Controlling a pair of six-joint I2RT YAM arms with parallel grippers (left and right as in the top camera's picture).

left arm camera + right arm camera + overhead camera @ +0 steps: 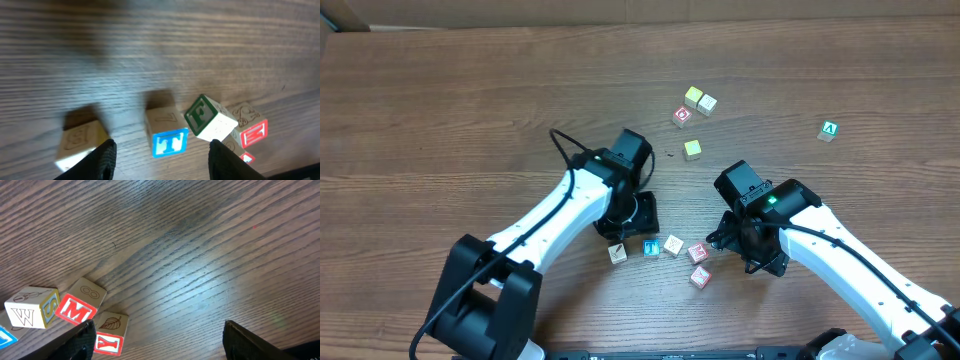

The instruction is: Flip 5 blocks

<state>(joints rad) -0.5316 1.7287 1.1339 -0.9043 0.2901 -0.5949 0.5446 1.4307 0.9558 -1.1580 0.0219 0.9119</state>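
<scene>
Wooden letter blocks [673,245] cluster at the overhead frame's lower centre, pale with red, blue and dark prints. Near the blue T block [170,143] the left gripper [161,154] stands part open; the right gripper [159,332] gapes empty.

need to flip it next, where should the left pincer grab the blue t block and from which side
Take the blue T block from above, gripping its 7 face and the opposite face. It sits flat, and those faces look free, while the tilted green F block crowds its right side in the left wrist view.
</scene>
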